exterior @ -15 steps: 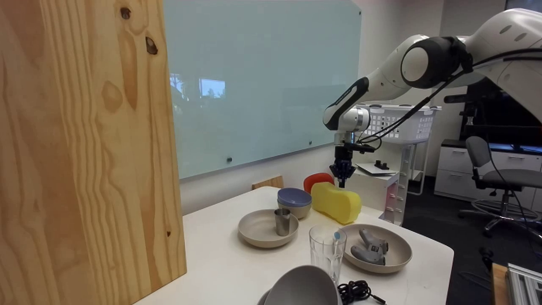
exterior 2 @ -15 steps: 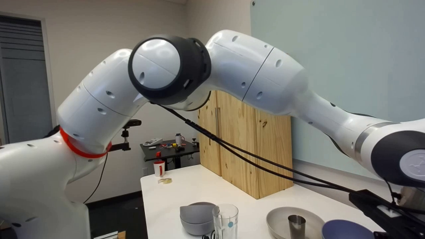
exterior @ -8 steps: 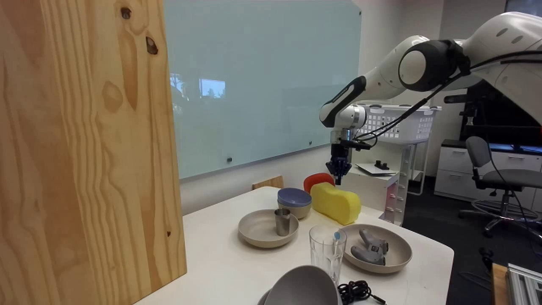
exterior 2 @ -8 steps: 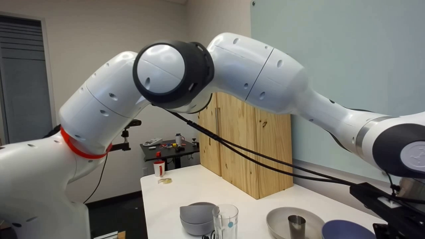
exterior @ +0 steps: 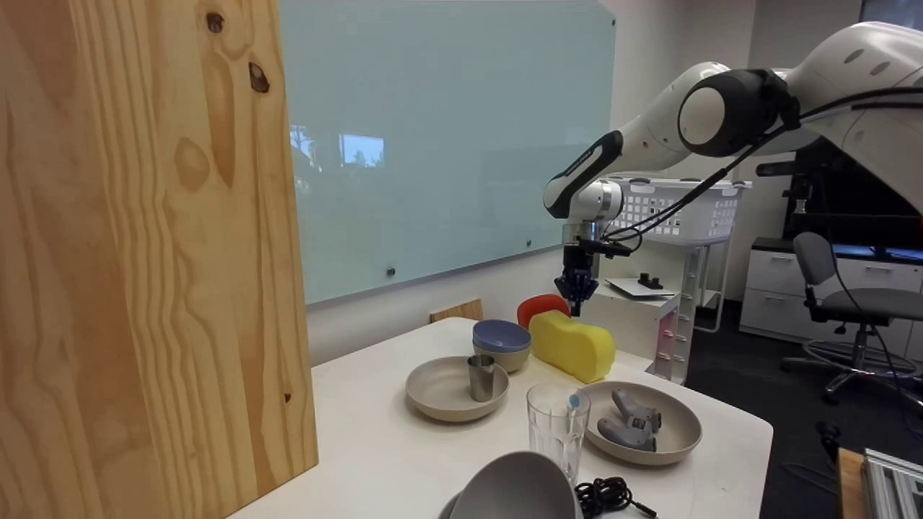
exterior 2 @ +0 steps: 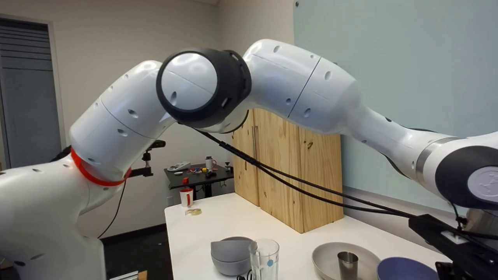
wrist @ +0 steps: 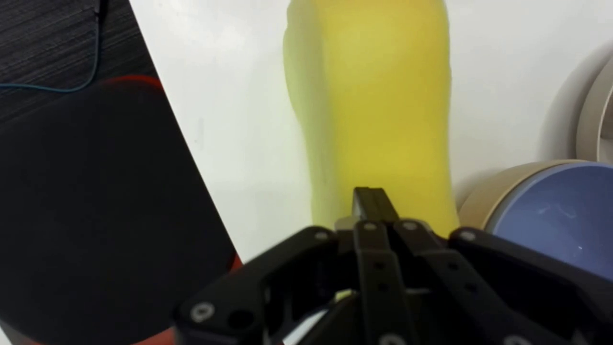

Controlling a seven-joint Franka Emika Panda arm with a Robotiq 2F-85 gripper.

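Note:
My gripper [exterior: 575, 313] points down and is shut, with nothing visible between its fingertips. It is nearest to a large yellow sponge [exterior: 573, 347], a long block with wavy sides standing on the white table. In the wrist view the shut gripper [wrist: 371, 191] overlaps the near end of the sponge [wrist: 388, 96]. I cannot tell whether the tips touch it. A blue-purple bowl [exterior: 502, 335], stacked in a beige bowl [exterior: 501, 358], stands beside the sponge; the blue-purple bowl also shows in the wrist view [wrist: 555, 220]. The fingertips are out of view in an exterior view where the arm [exterior 2: 303, 85] fills the middle.
A beige plate [exterior: 433, 404] holds a metal cup [exterior: 481, 378]. Another beige plate [exterior: 678, 440] holds a grey game controller [exterior: 631, 425]. A clear glass [exterior: 557, 432], grey bowls [exterior: 515, 490] and a black cable [exterior: 607, 496] are nearer. A wooden cabinet [exterior: 159, 259] and glass board [exterior: 447, 144] border the table.
In an exterior view the gripper has shifted slightly left above the sponge, mostly in the first half second, then barely moved. The arm's elbow is slightly lower. The sponge has not moved.

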